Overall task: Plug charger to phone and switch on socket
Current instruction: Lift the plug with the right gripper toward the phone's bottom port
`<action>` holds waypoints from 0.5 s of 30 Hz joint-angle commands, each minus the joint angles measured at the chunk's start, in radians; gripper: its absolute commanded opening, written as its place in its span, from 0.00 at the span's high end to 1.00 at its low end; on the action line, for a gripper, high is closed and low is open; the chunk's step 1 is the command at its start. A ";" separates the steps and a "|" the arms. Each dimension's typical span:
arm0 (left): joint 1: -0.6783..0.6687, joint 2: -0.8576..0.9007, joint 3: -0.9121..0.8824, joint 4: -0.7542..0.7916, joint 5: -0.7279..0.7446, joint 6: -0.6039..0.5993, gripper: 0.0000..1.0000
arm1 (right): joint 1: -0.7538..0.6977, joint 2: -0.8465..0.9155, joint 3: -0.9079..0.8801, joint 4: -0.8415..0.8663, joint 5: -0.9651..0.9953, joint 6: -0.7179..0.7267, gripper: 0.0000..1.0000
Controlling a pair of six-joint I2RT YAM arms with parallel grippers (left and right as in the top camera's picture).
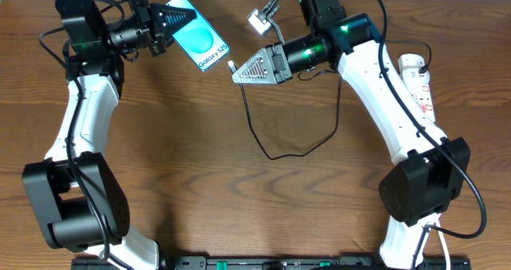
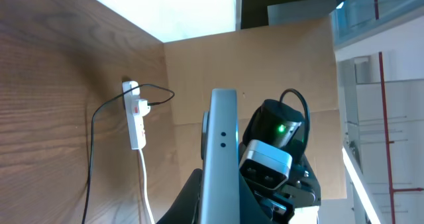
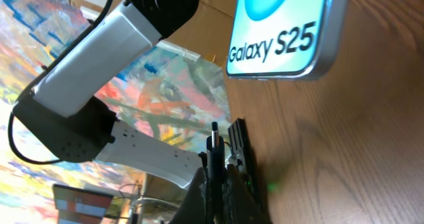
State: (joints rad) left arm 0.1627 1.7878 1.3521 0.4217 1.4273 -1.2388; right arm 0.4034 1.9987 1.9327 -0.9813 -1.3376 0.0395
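Cyan phone [image 3: 283, 26] screen, edge-on from left wrist

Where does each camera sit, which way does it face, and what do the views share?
Overhead: above the table, facing straight down; shows the left arm and right arm, the left tool gripping the phone, the right tool gripping the charger.
Left wrist: on the left arm, facing across the table to the socket and the right arm; own tool below.
Right wrist: on the right arm, facing the phone and left arm; own tool below.
Shared: all show the phone.
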 commanded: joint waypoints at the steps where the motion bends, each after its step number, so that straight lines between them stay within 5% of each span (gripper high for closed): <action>1: 0.005 -0.010 0.010 0.015 0.024 -0.012 0.93 | 0.005 0.030 0.005 0.001 -0.023 0.039 0.99; 15: 0.012 -0.010 0.010 0.045 0.122 -0.012 0.93 | 0.061 0.065 0.000 0.010 -0.027 0.042 0.99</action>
State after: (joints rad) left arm 0.1631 1.7878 1.3521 0.4541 1.4998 -1.2396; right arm 0.4606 2.0674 1.9324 -0.9741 -1.3388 0.0723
